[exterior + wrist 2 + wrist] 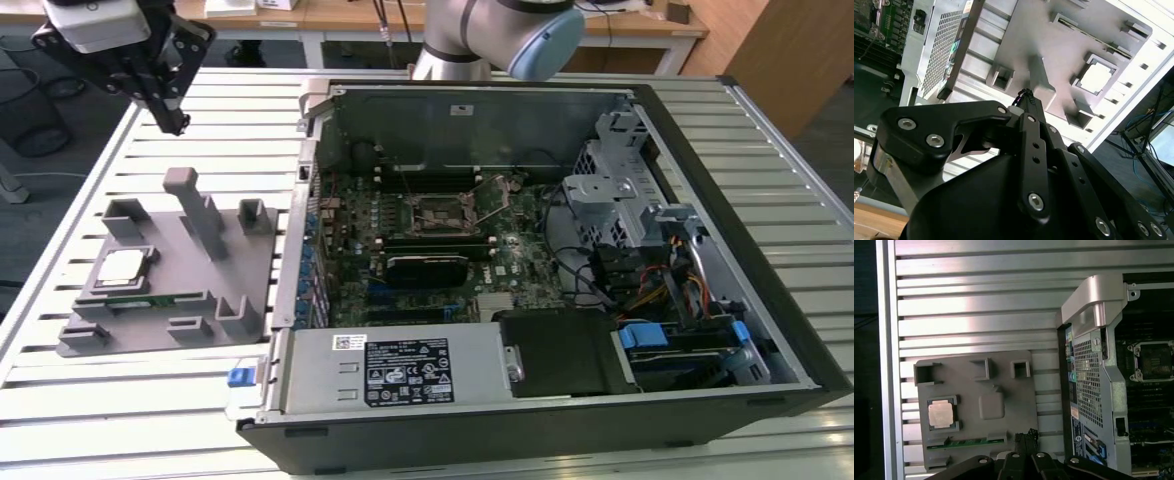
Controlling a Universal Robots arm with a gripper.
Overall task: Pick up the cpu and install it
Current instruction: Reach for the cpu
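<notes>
Silver-grey robot arm with a pale blue joint cap. Its matte black hand has angular linkage plates fastened with shiny silver screws.

My gripper: matt black links, bright steel screws. Cpu: shiny metal top, pale rim. Holder: matt grey plastic, smooth. Table: ribbed brushed aluminium, reflective. Computer case: bare grey sheet metal inside.
</notes>
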